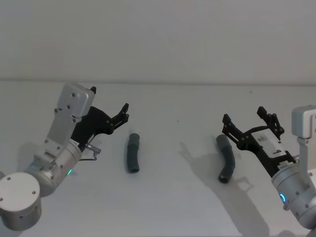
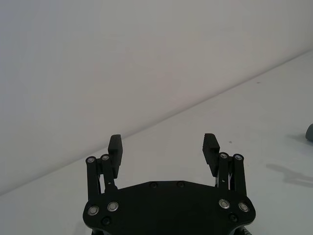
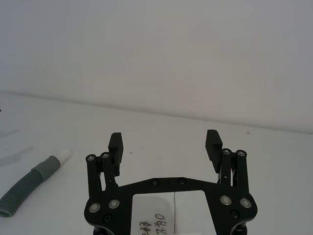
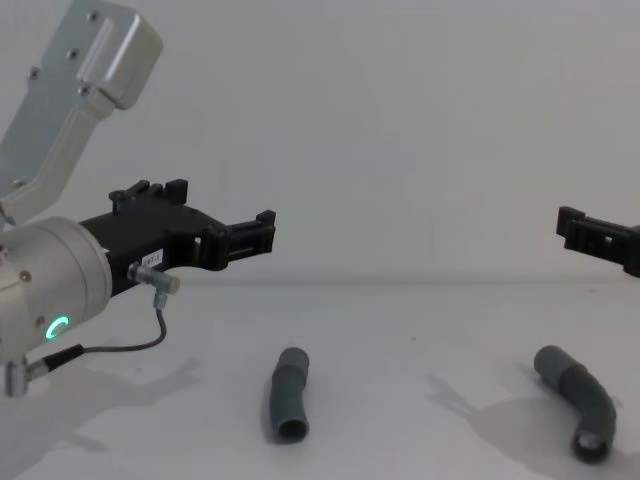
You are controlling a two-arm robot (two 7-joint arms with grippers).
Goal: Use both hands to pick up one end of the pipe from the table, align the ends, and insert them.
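Two dark-grey bent pieces of the pipe lie apart on the table (image 1: 177, 197). The left piece (image 1: 133, 153) (image 4: 289, 398) rests just right of my left gripper (image 1: 123, 112) (image 4: 263, 230), which hovers open above the table (image 2: 164, 144). The right piece (image 1: 226, 158) (image 4: 582, 400) lies below and left of my right gripper (image 1: 249, 121) (image 4: 572, 226), also open and holding nothing (image 3: 165, 142). In the right wrist view a ribbed grey piece (image 3: 27, 186) with a whitish tip (image 3: 62, 156) lies off to one side of the jaws; I cannot tell which piece it is. Both near ends show round dark mouths.
A plain pale wall stands behind the table's far edge (image 1: 197, 83). A thin cable (image 4: 120, 348) loops under the left wrist. A sliver of grey (image 2: 309, 132) shows at the edge of the left wrist view.
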